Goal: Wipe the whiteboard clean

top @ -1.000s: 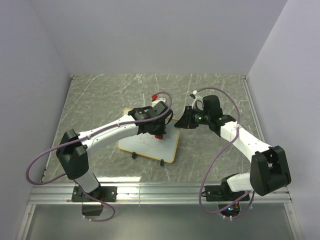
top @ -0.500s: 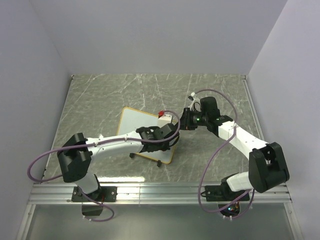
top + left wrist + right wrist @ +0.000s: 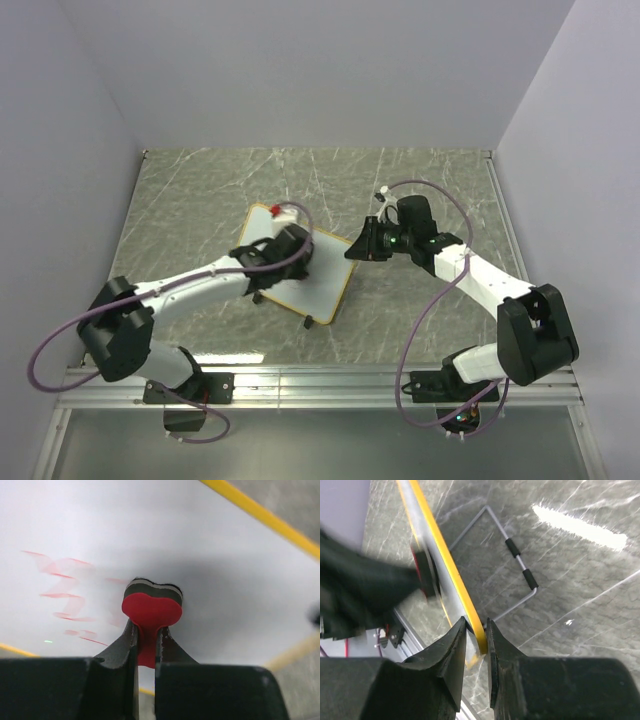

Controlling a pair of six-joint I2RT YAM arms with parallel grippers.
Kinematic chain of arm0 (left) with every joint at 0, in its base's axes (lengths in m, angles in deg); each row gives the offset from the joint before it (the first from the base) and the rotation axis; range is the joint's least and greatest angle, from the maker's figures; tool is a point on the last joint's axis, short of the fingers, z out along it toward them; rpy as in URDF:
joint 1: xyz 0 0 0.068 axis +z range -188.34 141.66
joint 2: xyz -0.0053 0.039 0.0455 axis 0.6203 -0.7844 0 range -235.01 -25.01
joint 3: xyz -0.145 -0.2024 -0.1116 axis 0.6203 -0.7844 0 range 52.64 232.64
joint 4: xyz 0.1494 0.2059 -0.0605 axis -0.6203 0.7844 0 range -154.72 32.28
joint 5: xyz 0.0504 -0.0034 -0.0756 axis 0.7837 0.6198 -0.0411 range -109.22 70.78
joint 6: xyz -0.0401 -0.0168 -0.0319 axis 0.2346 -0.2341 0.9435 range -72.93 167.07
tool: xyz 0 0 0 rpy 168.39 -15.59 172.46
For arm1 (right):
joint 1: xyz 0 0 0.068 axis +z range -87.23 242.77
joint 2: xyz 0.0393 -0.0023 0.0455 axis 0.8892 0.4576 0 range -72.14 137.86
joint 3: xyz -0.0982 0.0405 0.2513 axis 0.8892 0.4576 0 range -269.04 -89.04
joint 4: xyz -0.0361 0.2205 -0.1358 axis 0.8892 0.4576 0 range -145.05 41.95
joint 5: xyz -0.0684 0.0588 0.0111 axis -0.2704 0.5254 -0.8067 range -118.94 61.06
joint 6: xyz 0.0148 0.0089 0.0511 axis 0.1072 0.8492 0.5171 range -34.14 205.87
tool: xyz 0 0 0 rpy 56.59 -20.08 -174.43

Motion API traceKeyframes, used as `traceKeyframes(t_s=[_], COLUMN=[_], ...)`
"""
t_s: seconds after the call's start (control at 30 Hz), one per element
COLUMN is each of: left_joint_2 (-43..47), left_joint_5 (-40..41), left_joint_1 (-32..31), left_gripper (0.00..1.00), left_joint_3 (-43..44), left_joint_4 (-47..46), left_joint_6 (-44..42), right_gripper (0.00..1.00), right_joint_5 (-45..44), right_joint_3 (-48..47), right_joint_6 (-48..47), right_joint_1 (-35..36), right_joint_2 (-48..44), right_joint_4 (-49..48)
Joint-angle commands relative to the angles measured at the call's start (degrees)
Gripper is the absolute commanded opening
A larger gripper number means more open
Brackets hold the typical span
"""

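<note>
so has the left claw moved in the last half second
Yes. The left claw, shut on the eraser, has swung left, toward the left wall.

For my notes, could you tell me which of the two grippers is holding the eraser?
The left gripper: it clamps the red eraser against the whiteboard, whereas the right gripper pinches the board's yellow frame.
</note>
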Motion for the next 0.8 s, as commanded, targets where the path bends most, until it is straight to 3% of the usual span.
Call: traceKeyframes(t_s=[0.0, 0.23, 0.33, 0.77], left_joint_2=[0.96, 1.94, 1.42, -0.69], left_joint_5=[4.76, 2.65, 0.81, -9.82], left_joint_1=[10.38, 19.61, 20.24, 9.52], left_gripper=[0.0, 0.0, 0.0, 0.0], left_joint_3=[-5.16, -5.61, -4.99, 0.98], left_joint_4=[-2.31, -4.33, -5.48, -9.26], left_joint_6=[-4.11, -7.63, -8.16, -7.19], right_gripper=[0.0, 0.0, 0.0, 0.0], right_joint_5=[-2.22, -3.63, -4.24, -4.95], right_joint_3=[2.22, 0.9, 0.81, 0.99], right_joint_6=[-1.07, -2.74, -3.27, -3.97], right_joint_1=[2.04, 2.04, 2.13, 2.04], right_joint_2=[0.5, 0.32, 0.06, 0.14], right_joint_4=[8.57, 10.67, 11.64, 11.82])
